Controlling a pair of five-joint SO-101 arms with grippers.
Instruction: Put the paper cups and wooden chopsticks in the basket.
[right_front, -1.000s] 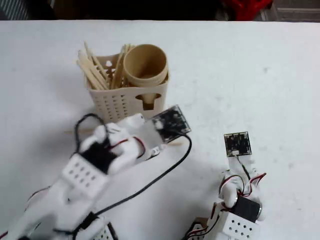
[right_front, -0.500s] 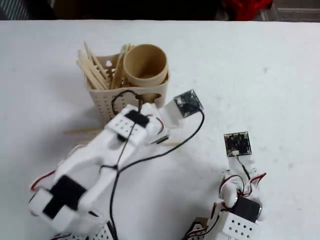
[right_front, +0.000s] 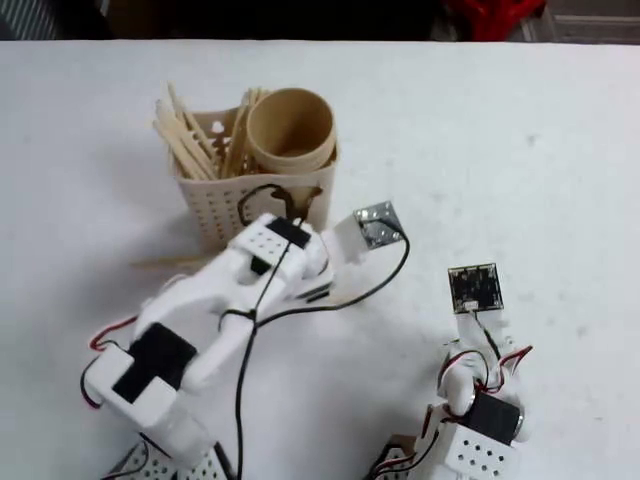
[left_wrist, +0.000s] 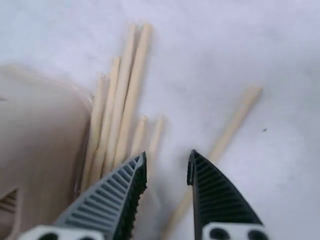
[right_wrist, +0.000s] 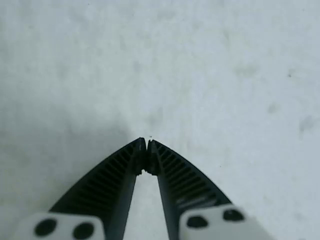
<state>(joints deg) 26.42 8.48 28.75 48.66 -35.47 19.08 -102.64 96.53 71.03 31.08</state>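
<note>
A beige perforated basket (right_front: 225, 205) holds a paper cup (right_front: 290, 128) and a bundle of wooden chopsticks (right_front: 188, 138). My left arm (right_front: 265, 255) lies just in front of the basket. My left gripper (left_wrist: 167, 159) is open, low over the table. Several chopsticks (left_wrist: 122, 105) lie beside the basket wall (left_wrist: 35, 145), by one finger. A single chopstick (left_wrist: 235, 122) runs slantwise from between the fingertips. Another chopstick (right_front: 165, 263) pokes out from under the arm. My right gripper (right_wrist: 146, 145) is shut over bare table, empty.
My right arm (right_front: 478, 400) rests at the table's near right, its camera board (right_front: 473, 288) facing up. A black cable (right_front: 330, 305) loops off the left arm. Bare white table (right_front: 500, 150) stretches to the right of the basket.
My left arm has swung forward and stretched out low before the basket, its wrist now further right. The right arm has not moved.
</note>
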